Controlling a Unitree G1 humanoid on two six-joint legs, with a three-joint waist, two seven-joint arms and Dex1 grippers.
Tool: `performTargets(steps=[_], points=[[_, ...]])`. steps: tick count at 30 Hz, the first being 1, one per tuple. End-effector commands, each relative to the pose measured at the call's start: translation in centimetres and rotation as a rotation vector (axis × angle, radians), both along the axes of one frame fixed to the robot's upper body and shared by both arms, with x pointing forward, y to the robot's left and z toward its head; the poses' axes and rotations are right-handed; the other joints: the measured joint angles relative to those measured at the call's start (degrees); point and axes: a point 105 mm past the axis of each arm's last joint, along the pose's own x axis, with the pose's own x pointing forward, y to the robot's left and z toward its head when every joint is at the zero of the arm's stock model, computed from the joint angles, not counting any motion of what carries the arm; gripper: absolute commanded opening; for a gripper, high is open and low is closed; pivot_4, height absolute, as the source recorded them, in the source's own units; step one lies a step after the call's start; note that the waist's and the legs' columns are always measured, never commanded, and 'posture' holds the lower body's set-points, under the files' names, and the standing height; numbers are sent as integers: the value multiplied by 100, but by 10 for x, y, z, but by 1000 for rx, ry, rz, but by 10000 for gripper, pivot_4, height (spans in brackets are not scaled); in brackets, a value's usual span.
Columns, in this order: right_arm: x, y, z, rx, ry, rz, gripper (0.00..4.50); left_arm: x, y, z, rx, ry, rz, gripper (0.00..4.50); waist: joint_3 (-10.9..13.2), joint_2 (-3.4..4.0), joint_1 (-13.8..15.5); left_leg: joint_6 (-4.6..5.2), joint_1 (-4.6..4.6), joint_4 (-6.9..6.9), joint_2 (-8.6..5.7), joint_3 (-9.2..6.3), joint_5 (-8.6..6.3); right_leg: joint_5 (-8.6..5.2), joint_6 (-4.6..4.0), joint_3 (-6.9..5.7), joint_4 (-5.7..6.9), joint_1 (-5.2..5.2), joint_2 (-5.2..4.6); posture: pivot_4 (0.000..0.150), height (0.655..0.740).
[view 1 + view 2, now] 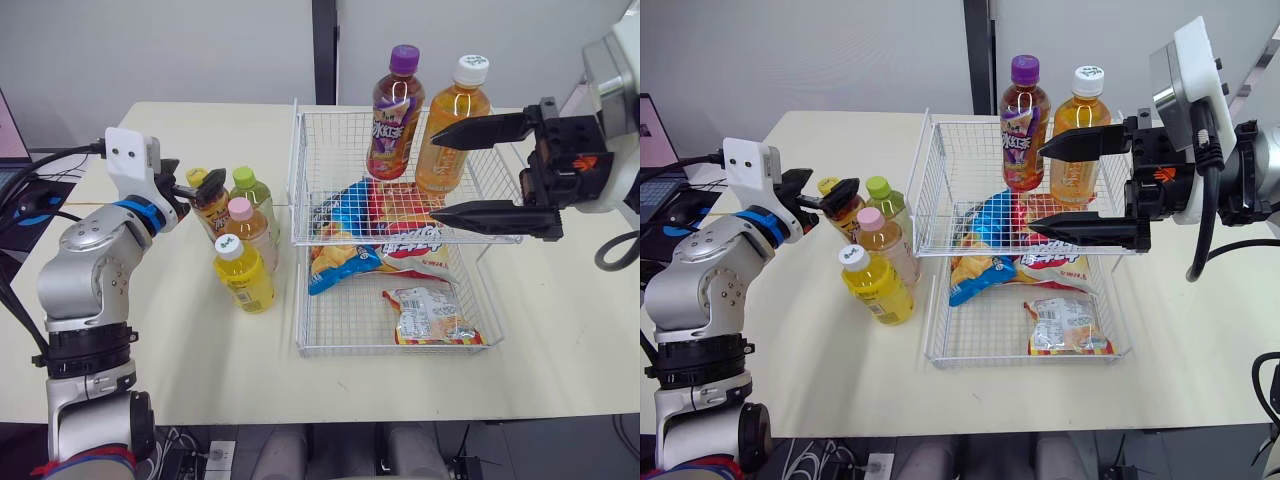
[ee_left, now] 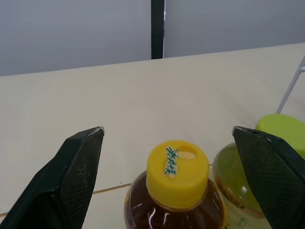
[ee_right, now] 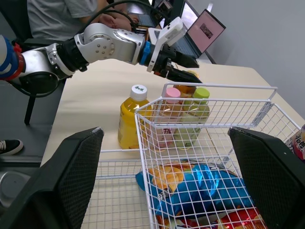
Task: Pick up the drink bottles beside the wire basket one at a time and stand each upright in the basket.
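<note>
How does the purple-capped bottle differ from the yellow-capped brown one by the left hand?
The purple-capped bottle stands inside the wire basket at its far end, while the yellow-capped bottle stands on the table beside the basket. The left hand has its open fingers on either side of the yellow-capped bottle, whereas the purple-capped bottle is far from that hand. Both are upright and hold dark drink.

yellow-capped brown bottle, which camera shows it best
The left wrist view: the yellow-capped brown bottle sits close up between the open jaws of the left gripper, cap and neck plain. The eye views show it partly behind that gripper; the right wrist view shows it far beyond the wire basket.
</note>
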Motion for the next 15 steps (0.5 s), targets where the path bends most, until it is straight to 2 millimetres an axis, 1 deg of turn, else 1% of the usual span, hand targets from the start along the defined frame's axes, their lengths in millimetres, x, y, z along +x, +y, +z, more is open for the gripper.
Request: performTargets(steps=[1, 3, 7, 11, 15], points=[[-6, -3, 10, 15, -47, -13, 45000, 3, -3, 11, 15, -31, -17, 43013, 0, 0, 4, 0, 0, 0, 0, 0, 0, 0, 0, -1, 0, 0, 0, 1500, 7400], [-5, -3, 10, 19, -49, -17, 45000, 6, -3, 9, 0, -16, -17, 39416, 0, 0, 3, 0, 0, 0, 0, -1, 0, 0, 0, -1, 0, 0, 0, 1500, 7400], [-4, -3, 11, 28, -55, -27, 45000, 7, -4, 8, -1, -13, -32, 26723, 0, 0, 3, 0, 0, 0, 0, -1, 0, 0, 0, -2, 0, 0, 0, 1500, 7400], [-3, -4, 10, 30, -54, -38, 45000, 5, -1, 7, 1, -13, -31, 14091, 0, 0, -2, 0, 0, 0, 0, -1, 0, 0, 0, 0, 0, 0, -1, 1500, 7400], [-3, -5, 10, 32, -55, -45, 45000, -1, 3, 7, 1, -17, -24, 13703, 0, 0, -6, 0, 0, 0, 0, -1, 0, 0, 0, 0, 0, 0, -1, 1500, 7400]])
